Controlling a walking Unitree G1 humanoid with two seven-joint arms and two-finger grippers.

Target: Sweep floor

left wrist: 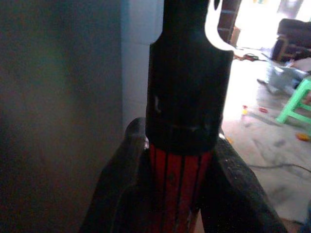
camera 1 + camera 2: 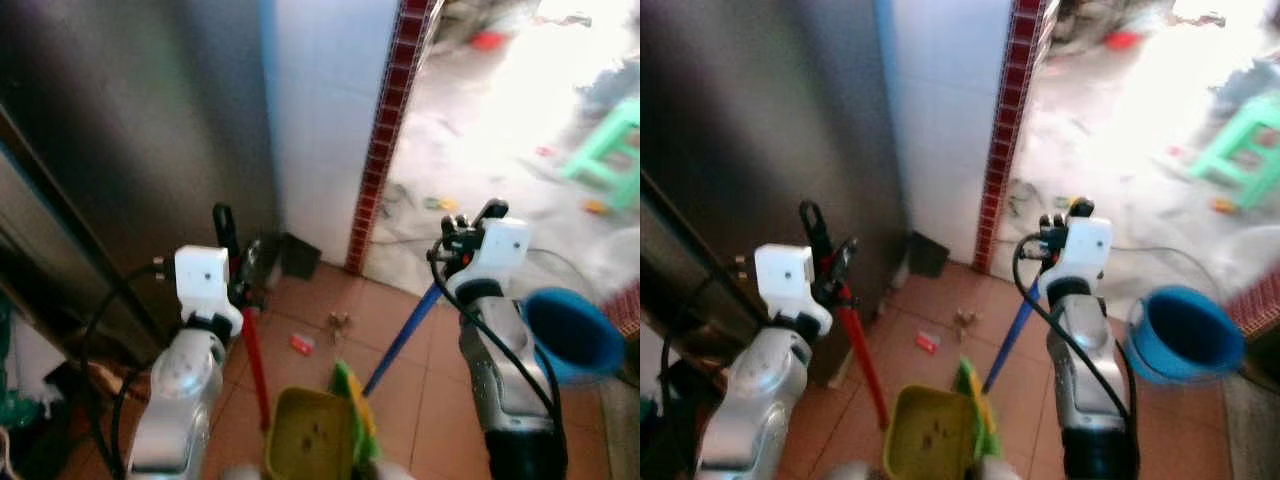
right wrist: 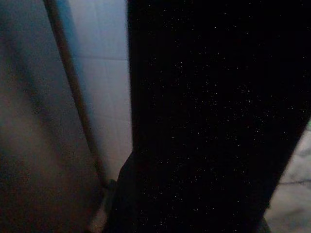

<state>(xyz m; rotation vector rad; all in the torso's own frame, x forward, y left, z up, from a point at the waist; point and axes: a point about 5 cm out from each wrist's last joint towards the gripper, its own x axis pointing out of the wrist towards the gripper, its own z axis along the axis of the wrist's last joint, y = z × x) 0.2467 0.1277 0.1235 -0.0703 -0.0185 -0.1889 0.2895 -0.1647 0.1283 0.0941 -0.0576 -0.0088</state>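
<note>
Left end effector [image 2: 238,285] clamps one red dustpan handle [image 2: 255,365]; right end effector [image 2: 462,240] grasps one blue broom handle [image 2: 405,338]. Yellow-green dustpan [image 2: 310,435] sits lower center on terracotta tile floor [image 2: 330,300], two scraps [image 2: 302,344] beyond.

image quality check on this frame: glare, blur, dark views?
Left and right eye views: outdoor floor blown out by sun, green stool soft, overall slight blur. Left wrist view: red handle up close, soft. Right wrist view: a near-black shape blocks most of the frame; white tiled wall dim.
</note>
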